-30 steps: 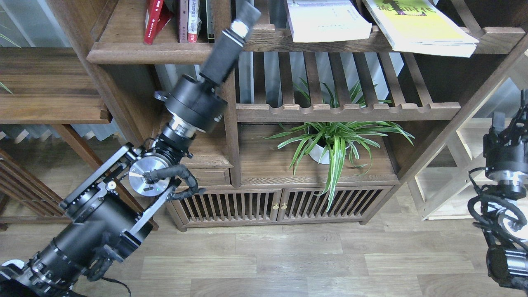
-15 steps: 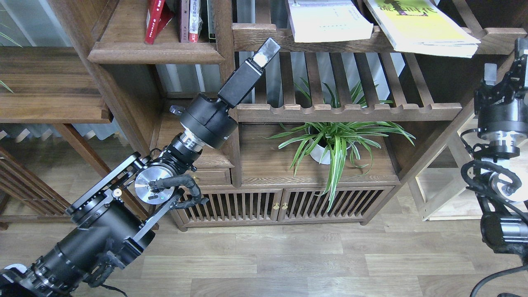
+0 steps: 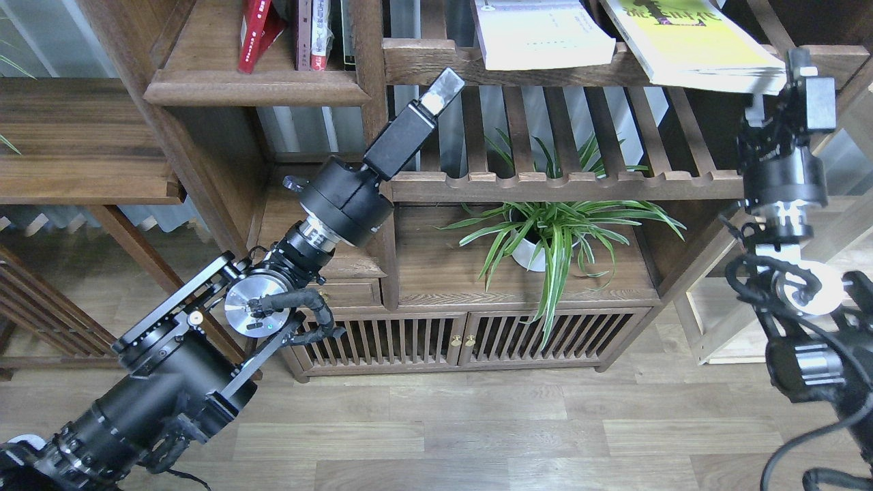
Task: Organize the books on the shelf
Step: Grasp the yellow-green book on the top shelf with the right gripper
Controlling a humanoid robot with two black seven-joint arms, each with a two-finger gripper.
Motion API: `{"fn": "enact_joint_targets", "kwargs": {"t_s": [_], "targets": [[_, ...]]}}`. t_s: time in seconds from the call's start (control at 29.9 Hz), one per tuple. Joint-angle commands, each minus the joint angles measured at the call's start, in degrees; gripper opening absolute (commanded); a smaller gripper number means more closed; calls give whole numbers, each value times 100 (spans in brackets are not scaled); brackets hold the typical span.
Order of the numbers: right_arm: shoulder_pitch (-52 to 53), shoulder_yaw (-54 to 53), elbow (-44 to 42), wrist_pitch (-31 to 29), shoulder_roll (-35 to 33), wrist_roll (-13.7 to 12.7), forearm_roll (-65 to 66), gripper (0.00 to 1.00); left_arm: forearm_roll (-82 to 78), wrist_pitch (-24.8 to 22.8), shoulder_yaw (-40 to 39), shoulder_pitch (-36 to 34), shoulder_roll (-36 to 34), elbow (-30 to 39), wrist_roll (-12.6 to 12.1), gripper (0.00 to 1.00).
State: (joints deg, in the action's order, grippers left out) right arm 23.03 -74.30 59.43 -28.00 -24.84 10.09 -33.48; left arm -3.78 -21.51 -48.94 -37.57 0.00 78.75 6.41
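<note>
Beyond the right jaws (image 3: 784, 88) (not touching) lies the yellow-green book (image 3: 689, 42).

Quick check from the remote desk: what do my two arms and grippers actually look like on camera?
Both arms are matte black with silver joint rings and looped black cables. The left gripper is a boxy black block with a pale tip. The right gripper is black and blocky, with grey finger pieces.

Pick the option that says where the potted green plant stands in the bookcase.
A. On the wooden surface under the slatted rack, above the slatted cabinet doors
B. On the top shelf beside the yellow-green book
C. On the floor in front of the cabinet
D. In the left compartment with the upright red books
A: the potted plant stands in its white pot on the wooden surface below the slatted rack and above the cabinet doors.
</note>
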Motion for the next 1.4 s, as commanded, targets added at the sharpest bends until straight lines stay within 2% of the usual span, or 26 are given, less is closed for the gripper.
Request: {"fn": "enact_joint_targets", "kwargs": {"t_s": [0.0,0.33,0.47,0.64,0.74,0.84,1.2,1.37], "targets": [[158,82,-1,0,41,-7,0,98,0,-2,-10,-5,0,0,0,99],[167,645,-19,0,-267,-33,9,98,9,-11,-71,-22,0,0,0,99],[210,654,-19,0,-267,-173,9,98,9,-11,-80,-22,0,0,9,99],[211,654,-19,93,-267,-472,9,95,9,-11,-80,-22,0,0,18,99],[237,654,-19,198,-276,-499,0,93,9,-11,-80,-22,0,8,18,99],[290,645,-19,242,-337,-586,-9,86,9,-20,-89,-22,0,8,18,99],[457,628,-37,532,-487,-692,-18,87,9,-20,-89,-22,0,8,18,99],[483,628,-37,971,-654,-1034,-18,86,9,-20,-80,-22,0,8,18,99]]}}
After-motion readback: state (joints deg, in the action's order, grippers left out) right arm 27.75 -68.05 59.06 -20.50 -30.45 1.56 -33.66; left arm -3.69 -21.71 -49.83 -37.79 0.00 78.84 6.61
